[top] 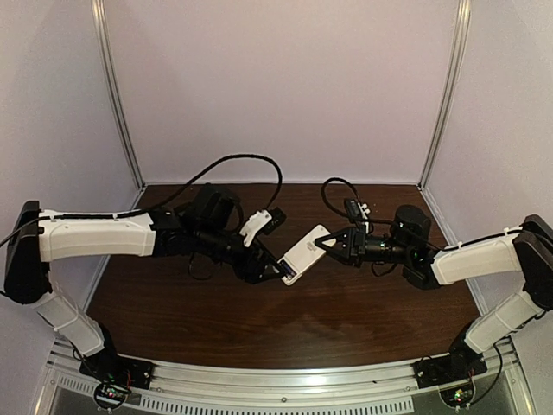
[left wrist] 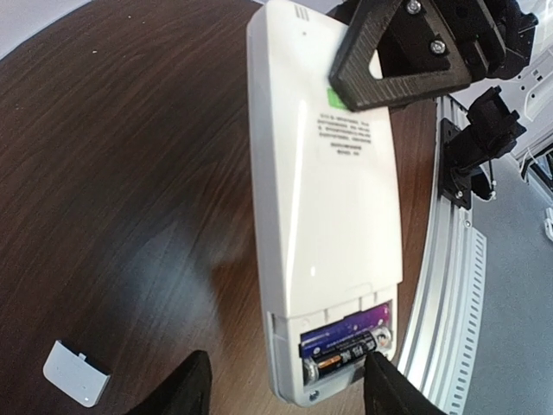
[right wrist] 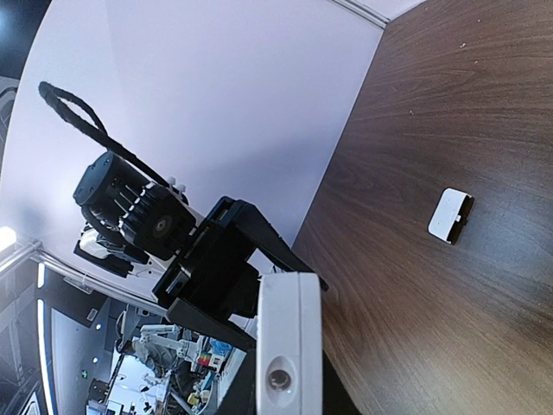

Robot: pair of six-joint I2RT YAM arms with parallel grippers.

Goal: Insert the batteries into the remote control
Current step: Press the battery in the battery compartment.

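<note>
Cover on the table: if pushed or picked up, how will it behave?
The cover looks like thin hard plastic, so probably light and stiff. It lies flat on the smooth table, so a push would likely slide it, not roll it. Its low edge may be hard to pinch.

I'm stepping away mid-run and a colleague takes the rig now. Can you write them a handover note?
Right claw: shut on the remote control, holding it above the table.
Left claw: flanks the remote's battery end; grip unclear.
Done: both batteries sit in the open compartment.
To do: the battery cover lies on the table, not yet fitted.
</note>
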